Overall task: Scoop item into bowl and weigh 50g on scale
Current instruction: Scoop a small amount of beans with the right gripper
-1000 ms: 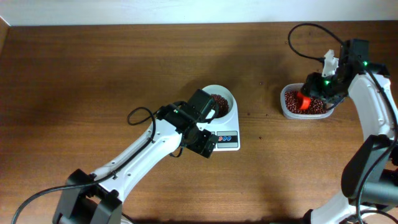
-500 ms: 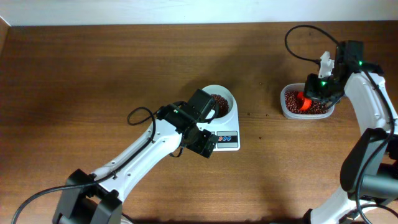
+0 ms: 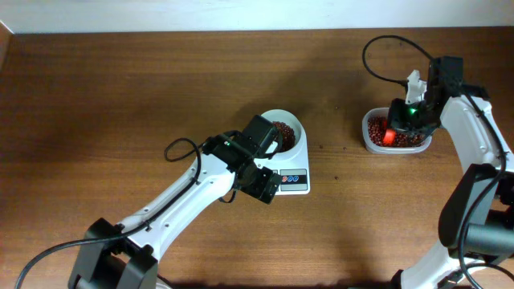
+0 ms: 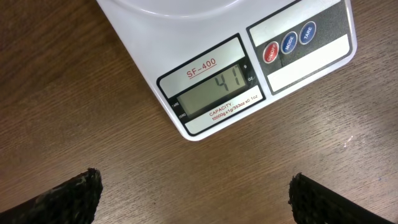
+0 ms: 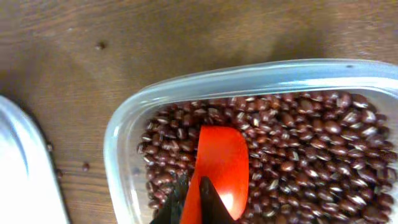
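Small dark reddish-brown beans fill a clear plastic tub at the right. A red scoop lies on the heap, and my right gripper is shut on its handle end above the tub. The white bowl holds some beans and stands on the white scale at mid-table. The scale's display reads 41. My left gripper hangs open over bare wood just in front of the scale, with nothing between its fingers.
A few stray beans lie on the wood left of the tub. A white edge shows at the left of the right wrist view. The right arm's black cable loops over the table's back right.
My right gripper has shut on the red scoop and shifted slightly left over the tub. The left arm, bowl and scale have not moved.
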Action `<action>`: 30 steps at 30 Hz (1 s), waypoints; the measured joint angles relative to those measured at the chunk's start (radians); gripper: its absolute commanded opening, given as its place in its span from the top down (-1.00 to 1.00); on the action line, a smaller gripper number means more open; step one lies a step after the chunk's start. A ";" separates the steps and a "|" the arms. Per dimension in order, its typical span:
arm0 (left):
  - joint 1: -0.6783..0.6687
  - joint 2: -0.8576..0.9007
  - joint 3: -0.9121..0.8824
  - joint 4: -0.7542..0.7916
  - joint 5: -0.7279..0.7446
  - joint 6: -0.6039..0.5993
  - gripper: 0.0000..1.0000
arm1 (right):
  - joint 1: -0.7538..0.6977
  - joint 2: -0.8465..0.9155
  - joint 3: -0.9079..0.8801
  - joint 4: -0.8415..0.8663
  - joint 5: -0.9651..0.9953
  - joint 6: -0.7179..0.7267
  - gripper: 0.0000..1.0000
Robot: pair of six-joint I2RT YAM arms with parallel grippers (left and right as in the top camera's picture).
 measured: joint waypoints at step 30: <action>0.000 0.000 0.000 0.000 0.000 0.000 -0.98 | -0.350 0.010 -0.008 -0.036 -0.795 -0.043 0.92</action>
